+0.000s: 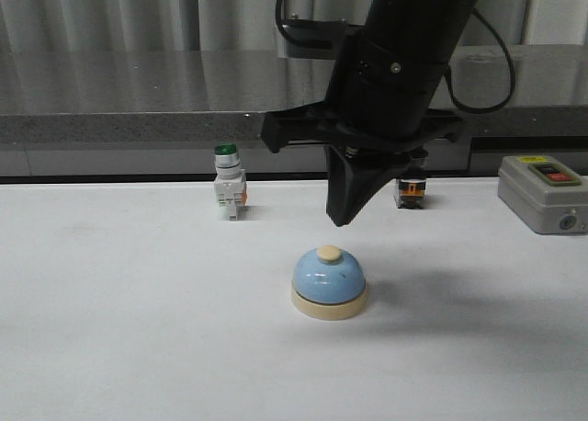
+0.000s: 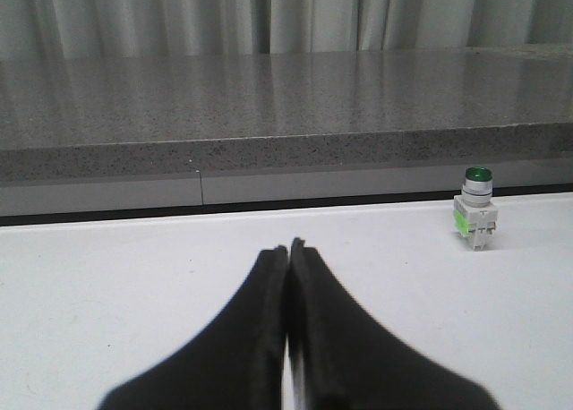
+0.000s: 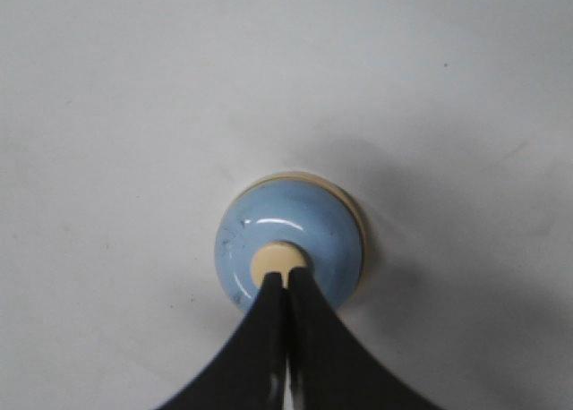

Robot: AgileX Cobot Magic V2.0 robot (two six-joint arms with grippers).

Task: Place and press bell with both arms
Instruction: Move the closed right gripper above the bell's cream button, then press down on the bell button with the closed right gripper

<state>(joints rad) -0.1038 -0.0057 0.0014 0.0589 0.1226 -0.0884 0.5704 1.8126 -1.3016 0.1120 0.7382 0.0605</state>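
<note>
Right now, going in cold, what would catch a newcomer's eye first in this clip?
The big black arm coming down from the top of the front view, its right hand shut to a point just above the blue bell at the middle of the white table. The right wrist view shows that tip lined up over the bell's cream button. Behind, a green-capped push-button stands to the left and a grey switch box sits far right.

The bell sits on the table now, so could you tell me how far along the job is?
Done: the bell stands upright on the table. In hand: the right gripper, fingers shut, hangs just above its cream button, apparently not touching. Left: the press itself. The left gripper waits shut, elsewhere.
</note>
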